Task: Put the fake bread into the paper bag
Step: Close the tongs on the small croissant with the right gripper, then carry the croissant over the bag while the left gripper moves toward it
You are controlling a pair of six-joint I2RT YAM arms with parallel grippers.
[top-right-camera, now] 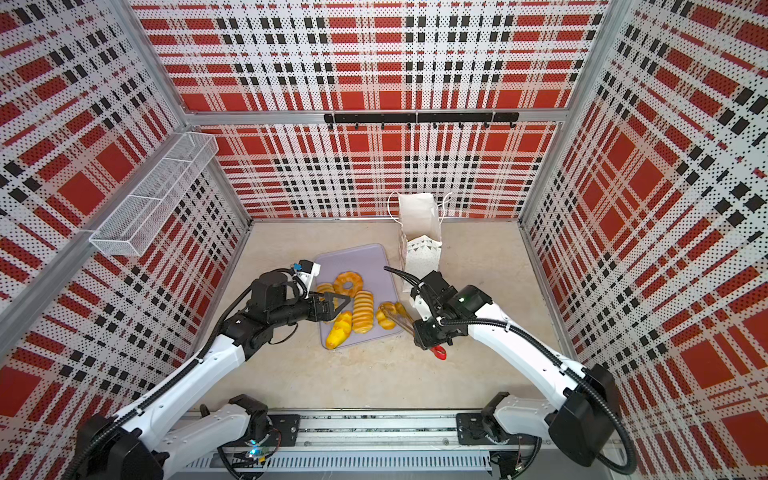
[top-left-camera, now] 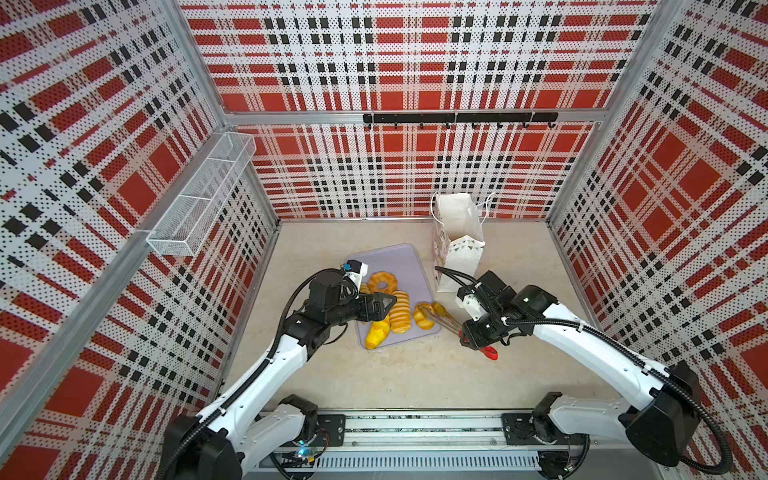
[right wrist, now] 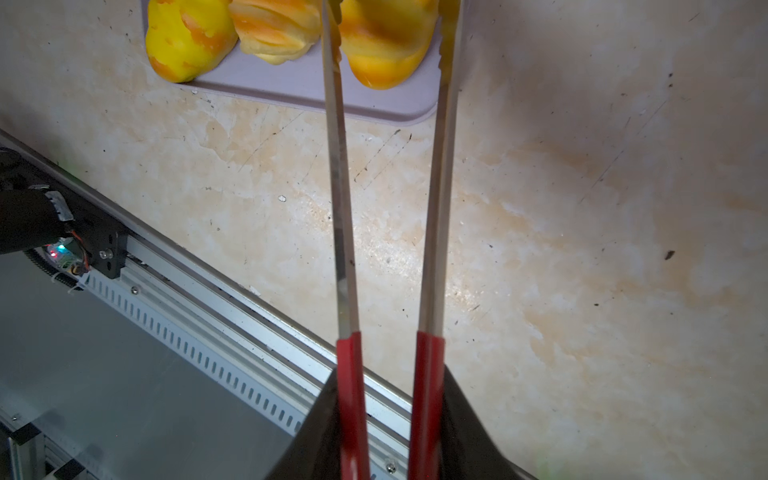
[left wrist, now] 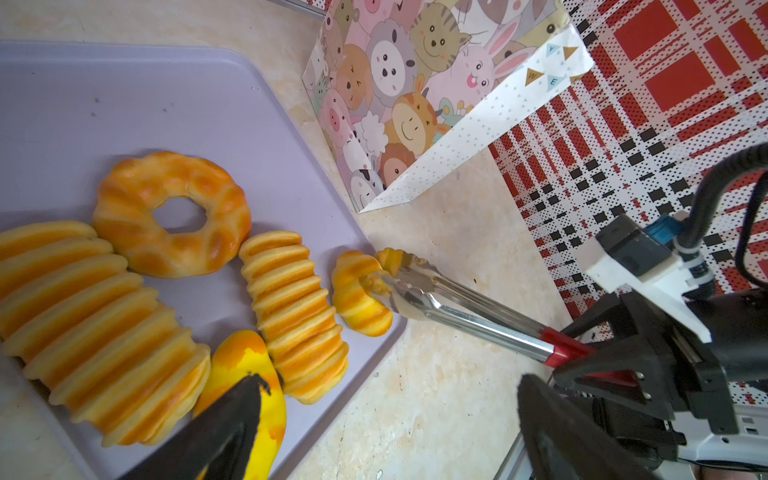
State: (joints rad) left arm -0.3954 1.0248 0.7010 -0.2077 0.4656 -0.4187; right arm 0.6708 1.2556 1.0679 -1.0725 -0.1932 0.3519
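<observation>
The right gripper (top-left-camera: 468,332) is clenching the tongs (left wrist: 465,316) by their red handles, tips pinching one small ribbed fake bread (left wrist: 357,291) at the edge of the tray (left wrist: 124,104), near the upright paper bag (top-left-camera: 459,249). The left gripper (top-left-camera: 380,308) is hanging released above the tray, hiding part of a yellow bun (top-left-camera: 376,334).

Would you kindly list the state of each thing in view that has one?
paper bag, upright, mouth open.
tongs, squeezed in the right end effector, tips around the small striped bread.
small striped bread, pinched between tong tips at the tray's corner.
left end effector, open, holding nothing, above the tray.
ring doughnut, lying flat on the tray.
</observation>
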